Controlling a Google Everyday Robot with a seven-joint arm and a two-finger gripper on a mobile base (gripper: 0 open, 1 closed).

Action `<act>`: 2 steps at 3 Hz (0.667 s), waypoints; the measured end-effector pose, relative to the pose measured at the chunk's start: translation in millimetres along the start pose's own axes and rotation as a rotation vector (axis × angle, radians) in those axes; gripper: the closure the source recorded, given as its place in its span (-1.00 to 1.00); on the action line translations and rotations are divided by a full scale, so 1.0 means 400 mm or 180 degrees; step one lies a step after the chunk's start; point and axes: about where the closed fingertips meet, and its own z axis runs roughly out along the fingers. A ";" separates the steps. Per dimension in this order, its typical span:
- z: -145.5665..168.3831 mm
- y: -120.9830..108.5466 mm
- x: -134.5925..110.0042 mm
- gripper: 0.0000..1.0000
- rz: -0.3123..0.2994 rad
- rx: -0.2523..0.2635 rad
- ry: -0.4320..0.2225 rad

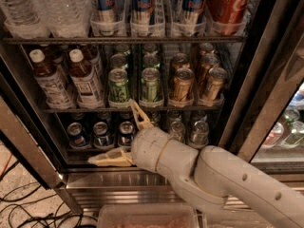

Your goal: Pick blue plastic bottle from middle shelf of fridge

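Observation:
The fridge (266, 94) stands open in front of me. On the middle shelf (133, 107), two small bottles of dark brown drink with white caps and white-and-blue labels stand at the left; the nearer blue plastic bottle (85, 80) is second from the left, with another (47, 82) beside it. Green cans (118, 85) and gold cans (182, 85) fill the rest of the row. My gripper (115, 137) is open, fingers spread wide, in front of the lower shelf, below and right of the bottles and empty.
Above is a rack of ribbed water bottles (47, 8), tall blue cans (142, 6) and a red can (228, 4). Small blue and silver cans (100, 134) sit on the lower rack behind my gripper. A clear bin (147, 217) is below, cables (23, 203) lie on the floor at left.

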 end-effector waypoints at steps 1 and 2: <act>0.070 0.006 -0.005 -1.00 -0.0033 0.0125 -0.0114; 0.131 -0.003 0.006 -1.00 0.0054 0.0288 -0.0148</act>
